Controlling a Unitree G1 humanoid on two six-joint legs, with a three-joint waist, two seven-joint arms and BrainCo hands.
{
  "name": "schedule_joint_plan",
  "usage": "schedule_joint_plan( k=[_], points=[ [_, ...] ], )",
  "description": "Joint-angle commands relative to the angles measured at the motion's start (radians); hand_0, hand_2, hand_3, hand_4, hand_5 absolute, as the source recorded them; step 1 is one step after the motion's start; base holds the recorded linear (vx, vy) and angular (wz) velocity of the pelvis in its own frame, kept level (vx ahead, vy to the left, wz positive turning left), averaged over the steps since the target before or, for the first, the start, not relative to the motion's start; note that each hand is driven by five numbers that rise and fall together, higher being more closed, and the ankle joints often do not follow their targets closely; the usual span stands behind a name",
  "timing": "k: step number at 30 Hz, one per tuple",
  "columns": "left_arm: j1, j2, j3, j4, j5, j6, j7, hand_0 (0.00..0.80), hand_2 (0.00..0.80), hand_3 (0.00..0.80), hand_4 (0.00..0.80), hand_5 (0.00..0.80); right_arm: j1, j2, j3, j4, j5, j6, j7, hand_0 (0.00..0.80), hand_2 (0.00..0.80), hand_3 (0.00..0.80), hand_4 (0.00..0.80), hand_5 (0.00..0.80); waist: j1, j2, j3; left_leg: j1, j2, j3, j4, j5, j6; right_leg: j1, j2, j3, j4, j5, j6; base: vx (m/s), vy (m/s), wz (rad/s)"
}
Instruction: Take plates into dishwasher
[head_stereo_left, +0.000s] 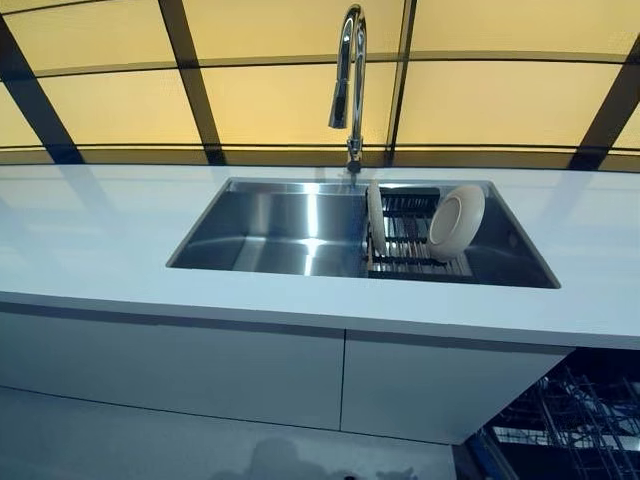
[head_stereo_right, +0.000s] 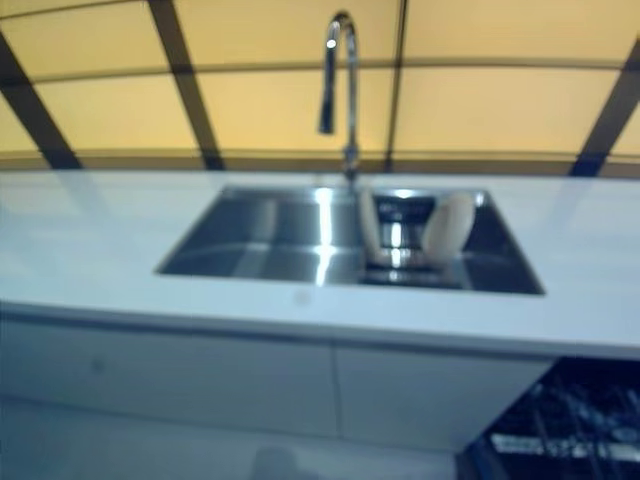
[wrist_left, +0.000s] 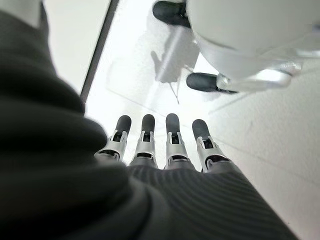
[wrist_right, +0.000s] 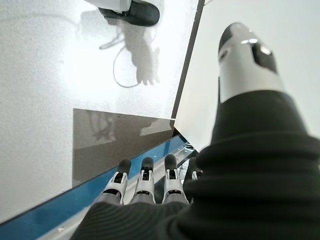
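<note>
A: What takes up most of the scene?
B: A long white counter (head_stereo_left: 90, 250) with plain white cabinet fronts (head_stereo_left: 200, 370) below it and a yellow paneled wall (head_stereo_left: 270, 100) with dark bars behind. A steel sink (head_stereo_left: 270, 235) is set into the counter, and a chrome faucet (head_stereo_left: 348, 75) rises at its back edge, its head hanging over the basin.
A: Anything in the sink?
B: A dark wire rack (head_stereo_left: 410, 240) fills its right part. Two pale plates stand on edge in it: the round plate (head_stereo_left: 456, 221) leans at the right with its face showing, and the edge-on plate (head_stereo_left: 376, 215) stands at the rack's left end. The left part of the basin holds nothing.
A: And the dishwasher?
B: At the lower right, under the counter, an open dishwasher rack (head_stereo_left: 575, 420) of wire shows, well apart from the plates.
A: The hands?
B: Both hang low over the floor. The left hand (wrist_left: 150, 150) has its fingers straight and holds nothing. The right hand (wrist_right: 145, 187) is the same, fingers extended, above the dishwasher's blue edge (wrist_right: 75, 200).
</note>
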Motion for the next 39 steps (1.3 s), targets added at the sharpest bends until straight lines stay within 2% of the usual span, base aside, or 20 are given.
schedule_joint_plan(
  k=[1, 2, 4, 5, 6, 7, 8, 9, 10, 11, 13, 16, 17, 19, 21, 24, 30, 34, 37, 39],
  points=[
    [-0.036, 0.021, 0.009, 0.038, 0.014, -0.015, 0.011, 0.000, 0.000, 0.000, 0.000, 0.000, -0.050, -0.002, 0.054, 0.008, 0.004, -0.013, 0.082, 0.000, 0.000, 0.000, 0.000, 0.000, -0.024, -0.043, 0.018, -0.059, -0.109, -0.029, 0.109, -0.032, 0.120, 0.049, -0.068, 0.063, 0.095, -0.104, 0.071, 0.170, -0.140, -0.51],
    [-0.038, 0.022, 0.015, 0.039, 0.006, -0.016, 0.013, 0.000, 0.000, 0.000, 0.000, 0.000, -0.055, -0.004, 0.069, 0.000, 0.017, -0.016, 0.150, 0.000, 0.000, 0.000, 0.000, 0.000, -0.020, -0.051, 0.012, -0.063, -0.100, -0.033, 0.182, -0.054, 0.106, 0.065, -0.065, 0.070, 0.086, -0.111, 0.054, 0.197, -0.173, -0.36],
    [-0.033, 0.020, 0.030, 0.027, 0.013, -0.017, 0.005, 0.000, 0.000, 0.000, 0.000, 0.000, -0.064, -0.023, 0.110, -0.059, 0.018, -0.018, 0.357, 0.000, 0.000, 0.000, 0.000, 0.000, 0.001, -0.074, 0.010, -0.168, -0.075, -0.036, 0.477, 0.054, 0.075, 0.106, -0.050, 0.096, 0.037, -0.100, 0.010, 0.150, -0.202, -0.19],
    [-0.031, 0.021, 0.034, 0.025, 0.018, -0.018, 0.000, 0.000, 0.000, 0.000, 0.000, 0.000, -0.064, -0.029, 0.121, -0.078, 0.015, -0.013, 0.395, 0.000, 0.000, 0.000, 0.000, 0.000, 0.005, -0.078, 0.013, -0.197, -0.070, -0.035, 0.535, 0.075, 0.072, 0.113, -0.047, 0.099, 0.032, -0.099, 0.003, 0.036, -0.156, -0.04],
    [-0.023, 0.025, 0.046, 0.012, 0.038, -0.015, -0.008, 0.000, 0.000, 0.000, 0.000, 0.000, -0.060, -0.054, 0.142, -0.152, -0.001, -0.006, 0.496, 0.000, 0.000, 0.000, 0.000, 0.000, 0.013, -0.091, 0.025, -0.299, -0.067, -0.037, 0.655, 0.104, 0.068, 0.137, -0.043, 0.102, 0.021, -0.096, -0.011, 0.032, -0.095, -0.09],
    [-0.021, 0.027, 0.049, 0.007, 0.042, -0.012, -0.009, 0.000, 0.000, 0.000, 0.000, 0.000, -0.058, -0.061, 0.145, -0.172, -0.004, -0.002, 0.516, 0.000, 0.000, 0.000, 0.000, 0.000, 0.014, -0.095, 0.028, -0.323, -0.070, -0.040, 0.669, 0.104, 0.069, 0.142, -0.043, 0.102, 0.020, -0.095, -0.012, 0.065, -0.056, -0.21],
    [-0.009, 0.039, 0.056, -0.013, 0.045, -0.008, -0.013, 0.000, 0.000, 0.000, 0.000, 0.000, -0.048, -0.101, 0.155, -0.252, -0.008, 0.004, 0.591, 0.000, 0.000, 0.000, 0.000, 0.000, 0.025, -0.111, 0.041, -0.348, -0.108, -0.050, 0.512, 0.097, 0.065, 0.174, -0.050, 0.110, 0.004, -0.089, 0.005, 0.073, 0.034, -0.24],
    [-0.001, 0.049, 0.059, -0.022, 0.055, -0.009, -0.020, 0.000, 0.000, 0.000, 0.000, 0.000, -0.048, -0.132, 0.148, -0.300, 0.009, 0.004, 0.655, 0.000, 0.000, 0.000, 0.000, 0.000, 0.025, -0.117, 0.047, -0.339, -0.119, -0.033, 0.346, 0.101, 0.063, 0.182, -0.052, 0.122, 0.003, -0.086, 0.020, 0.071, 0.045, -0.22],
    [-0.002, 0.061, 0.065, -0.038, 0.084, 0.003, -0.027, 0.000, 0.000, 0.000, 0.000, 0.000, -0.052, -0.163, 0.136, -0.358, 0.041, 0.019, 0.718, 0.000, 0.000, 0.000, 0.000, 0.000, 0.029, -0.125, 0.052, -0.362, -0.120, -0.029, 0.329, 0.099, 0.069, 0.180, -0.058, 0.120, 0.012, -0.088, 0.026, 0.030, 0.049, -0.16],
    [-0.014, 0.069, 0.056, -0.052, 0.099, 0.019, -0.025, 0.000, 0.000, 0.000, 0.000, 0.000, -0.055, -0.191, 0.122, -0.398, 0.069, 0.028, 0.765, 0.000, 0.000, 0.000, 0.000, 0.000, 0.037, -0.134, 0.055, -0.390, -0.138, -0.051, 0.355, 0.066, 0.072, 0.180, -0.068, 0.108, 0.010, -0.086, 0.033, 0.038, 0.051, -0.04],
    [-0.024, 0.076, 0.047, -0.052, 0.083, 0.010, -0.015, 0.000, 0.000, 0.000, 0.000, 0.000, -0.055, -0.229, 0.114, -0.453, 0.087, 0.026, 0.823, 0.000, 0.000, 0.000, 0.000, 0.000, 0.033, -0.135, 0.041, -0.348, -0.148, -0.072, 0.259, 0.062, 0.075, 0.169, -0.068, 0.122, 0.014, -0.092, 0.048, 0.113, 0.096, -0.14],
    [-0.015, 0.106, 0.085, -0.055, 0.088, 0.003, -0.030, 0.000, 0.000, 0.000, 0.000, 0.000, -0.016, -0.289, 0.048, -0.650, 0.150, 0.098, 0.938, 0.000, 0.000, 0.000, 0.000, 0.000, 0.005, -0.125, 0.010, -0.230, -0.132, -0.049, 0.104, 0.083, 0.086, 0.148, -0.075, 0.116, 0.013, -0.086, 0.071, 0.160, 0.086, -0.29],
    [-0.008, 0.118, 0.103, -0.051, 0.093, -0.005, -0.034, 0.000, 0.000, 0.000, 0.000, 0.000, 0.007, -0.314, 0.029, -0.703, 0.146, 0.097, 0.970, 0.000, 0.000, 0.000, 0.000, 0.000, -0.003, -0.126, -0.005, -0.207, -0.129, -0.042, 0.070, 0.088, 0.087, 0.145, -0.075, 0.115, 0.001, -0.079, 0.078, 0.128, 0.033, -0.18],
    [-0.001, 0.128, 0.119, -0.044, 0.094, -0.013, -0.038, 0.000, 0.000, 0.000, 0.000, 0.000, 0.029, -0.343, 0.015, -0.748, 0.134, 0.084, 0.975, 0.000, 0.000, 0.000, 0.000, 0.000, -0.010, -0.129, -0.022, -0.193, -0.126, -0.035, 0.040, 0.094, 0.087, 0.141, -0.073, 0.115, -0.012, -0.073, 0.084, 0.086, 0.003, -0.05],
    [0.007, 0.135, 0.130, -0.040, 0.096, -0.017, -0.043, 0.000, 0.000, 0.000, 0.000, 0.000, 0.045, -0.400, -0.035, -0.824, 0.177, 0.102, 0.993, 0.000, 0.000, 0.000, 0.000, 0.000, -0.025, -0.131, -0.048, -0.180, -0.122, -0.022, -0.009, 0.108, 0.088, 0.130, -0.066, 0.119, -0.031, -0.064, 0.088, 0.073, -0.010, -0.11],
    [0.028, 0.127, 0.136, -0.018, 0.099, -0.037, -0.054, 0.000, 0.000, 0.000, 0.000, 0.000, 0.037, -0.449, -0.114, -0.920, 0.288, 0.184, 1.092, 0.000, 0.000, 0.000, 0.000, 0.000, -0.036, -0.134, -0.072, -0.188, -0.121, -0.017, -0.023, 0.109, 0.088, 0.122, -0.060, 0.122, -0.043, -0.060, 0.091, 0.043, -0.014, -0.10],
    [0.051, 0.115, 0.142, 0.017, 0.110, -0.063, -0.080, 0.000, 0.000, 0.000, 0.000, 0.000, -0.010, -0.482, -0.210, -1.048, 0.554, 0.294, 1.263, 0.000, 0.000, 0.000, 0.000, 0.000, -0.041, -0.135, -0.090, -0.188, -0.115, 0.007, -0.023, 0.102, 0.089, 0.113, -0.053, 0.135, -0.042, -0.067, 0.094, 0.037, -0.010, 0.02],
    [0.062, 0.110, 0.140, 0.049, 0.121, -0.083, -0.084, 0.000, 0.000, 0.000, 0.000, 0.000, -0.081, -0.466, -0.274, -1.124, 0.812, 0.296, 1.223, 0.000, 0.000, 0.000, 0.000, 0.000, -0.036, -0.135, -0.100, -0.183, -0.113, 0.014, -0.023, 0.094, 0.093, 0.116, -0.049, 0.147, -0.035, -0.079, 0.096, 0.054, -0.014, -0.09],
    [0.064, 0.105, 0.138, 0.057, 0.117, -0.093, -0.079, 0.000, 0.000, 0.000, 0.000, 0.000, -0.125, -0.457, -0.306, -1.137, 0.906, 0.259, 1.148, 0.000, 0.000, 0.000, 0.000, 0.000, -0.033, -0.133, -0.105, -0.177, -0.112, 0.015, -0.023, 0.089, 0.094, 0.119, -0.048, 0.155, -0.030, -0.085, 0.097, 0.053, -0.009, -0.03],
    [0.063, 0.103, 0.137, 0.060, 0.123, -0.096, -0.079, 0.000, 0.000, 0.000, 0.000, 0.000, -0.162, -0.459, -0.327, -1.120, 0.950, 0.197, 1.059, 0.000, 0.000, 0.000, 0.000, 0.000, -0.031, -0.131, -0.106, -0.173, -0.112, 0.013, -0.023, 0.085, 0.095, 0.123, -0.048, 0.157, -0.032, -0.086, 0.097, 0.051, -0.011, -0.01]
  ],
)
